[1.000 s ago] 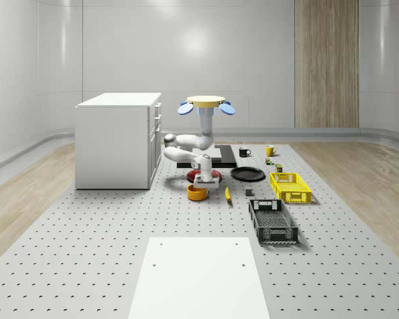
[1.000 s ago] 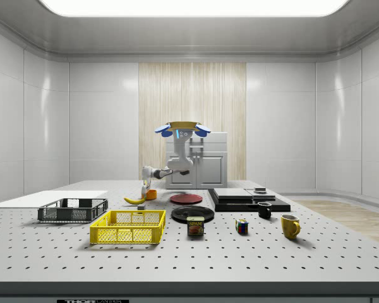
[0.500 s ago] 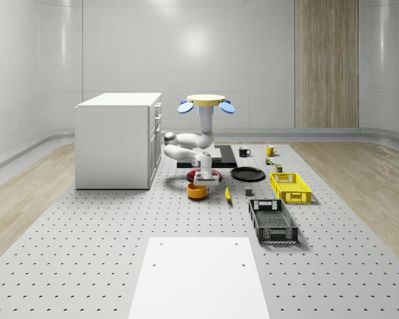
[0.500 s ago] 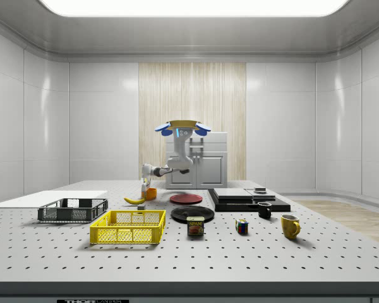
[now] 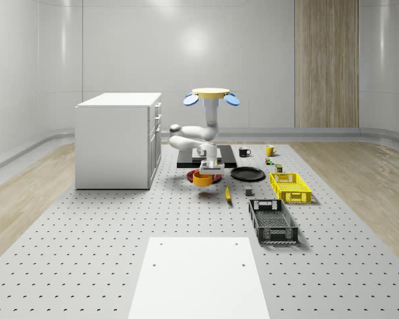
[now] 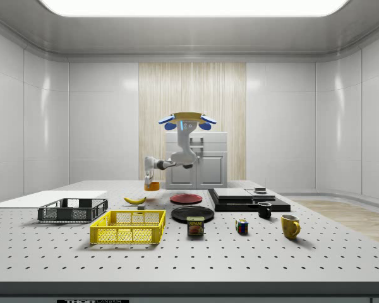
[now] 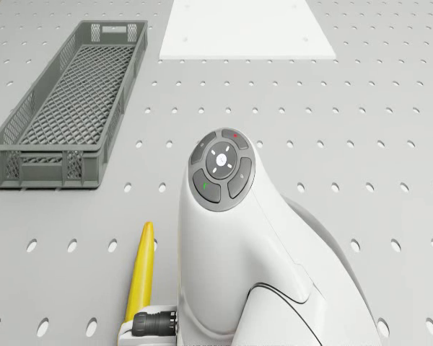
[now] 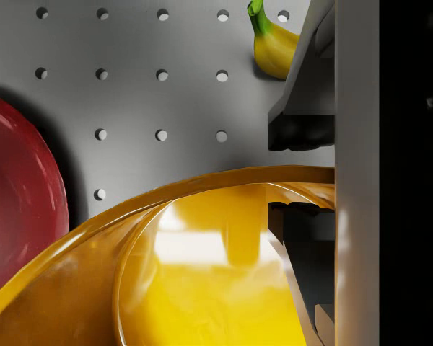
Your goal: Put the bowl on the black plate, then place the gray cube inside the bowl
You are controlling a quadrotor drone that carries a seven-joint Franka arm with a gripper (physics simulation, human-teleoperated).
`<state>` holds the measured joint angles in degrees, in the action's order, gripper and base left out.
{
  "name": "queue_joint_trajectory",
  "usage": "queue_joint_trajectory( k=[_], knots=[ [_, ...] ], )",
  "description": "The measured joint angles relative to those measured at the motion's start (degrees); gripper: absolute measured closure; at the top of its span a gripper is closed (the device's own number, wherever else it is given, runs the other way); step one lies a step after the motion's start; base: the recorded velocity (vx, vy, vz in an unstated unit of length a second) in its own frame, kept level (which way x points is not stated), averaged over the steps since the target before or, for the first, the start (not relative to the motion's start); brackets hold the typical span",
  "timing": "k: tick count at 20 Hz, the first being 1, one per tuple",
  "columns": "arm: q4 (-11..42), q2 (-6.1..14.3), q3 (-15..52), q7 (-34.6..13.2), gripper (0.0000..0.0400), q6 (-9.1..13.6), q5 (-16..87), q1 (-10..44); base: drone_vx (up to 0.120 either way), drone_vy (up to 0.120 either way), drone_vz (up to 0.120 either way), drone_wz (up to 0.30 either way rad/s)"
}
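Note:
The orange bowl (image 5: 201, 178) hangs above the table, its shadow on the surface below. My gripper (image 5: 209, 170) is shut on its rim. In the wrist view one finger (image 8: 303, 133) presses the outside of the rim and the other sits inside the bowl (image 8: 202, 288). In the side view the bowl (image 6: 152, 185) is level with the cabinet's base. The black plate (image 5: 247, 174) lies on the table toward the whole-scene view's right of the bowl. A small gray cube (image 5: 249, 193) sits in front of that plate. The drone (image 5: 211, 96) hovers over the arm.
A red plate (image 5: 193, 174) lies just behind the bowl, a banana (image 5: 227, 193) beside it. A yellow basket (image 5: 290, 187) and a dark crate (image 5: 272, 220) stand at the right. The white cabinet (image 5: 118, 139) is at the left, with mugs (image 5: 244, 152) and small items at the back.
The bowl has left the table and risen in the gripper. Drone and arm have moved up and a little toward the whole-scene view's right.

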<state>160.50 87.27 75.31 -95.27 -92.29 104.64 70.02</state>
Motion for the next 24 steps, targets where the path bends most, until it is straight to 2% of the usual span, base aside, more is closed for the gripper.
queue_joint_trajectory(
  k=[24],
  knots=[
    [0.0, 0.6, 0.3, 0.5, 0.0296, -0.4, -0.5, 0.1, -0.120, 0.120, 0.000, 0.000]
  ],
)
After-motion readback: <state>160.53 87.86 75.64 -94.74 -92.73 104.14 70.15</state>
